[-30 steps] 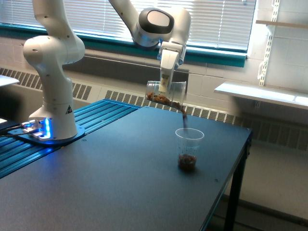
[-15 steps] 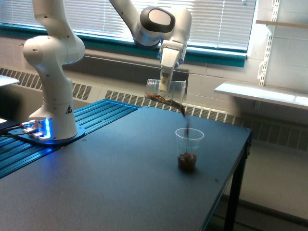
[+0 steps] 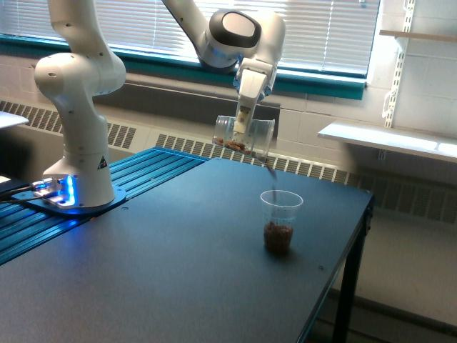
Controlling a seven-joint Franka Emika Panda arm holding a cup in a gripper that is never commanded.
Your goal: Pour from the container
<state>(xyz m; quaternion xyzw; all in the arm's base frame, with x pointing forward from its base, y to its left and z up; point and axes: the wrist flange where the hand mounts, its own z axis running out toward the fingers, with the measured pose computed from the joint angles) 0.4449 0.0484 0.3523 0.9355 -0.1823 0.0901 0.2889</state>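
Fingers (image 3: 243,129) pinch the wall of one clear container (image 3: 244,137) — held tipped on its side, mouth toward the exterior view's right, up in the air above the table (image 3: 143,271). One gripper (image 3: 245,123), white, hangs down from the wrist of the one white arm (image 3: 239,32). Brown bits lie along the lower wall of the container, only a few. A thin brown trickle (image 3: 270,174) falls from its lip toward the cup below.

One small clear cup (image 3: 280,221) stands upright on the dark table, below and a bit to the exterior view's right of the container, not touching it. Brown material fills its bottom — about a third up. So two clear vessels in all: one held, one standing.

Arm base (image 3: 78,196) sits at the exterior view's left on a blue ribbed surface, with blue lights glowing at its foot. Behind: window blinds, a radiator grille along the wall, one white shelf (image 3: 385,139) at the exterior view's right, a second shelf edge higher up.
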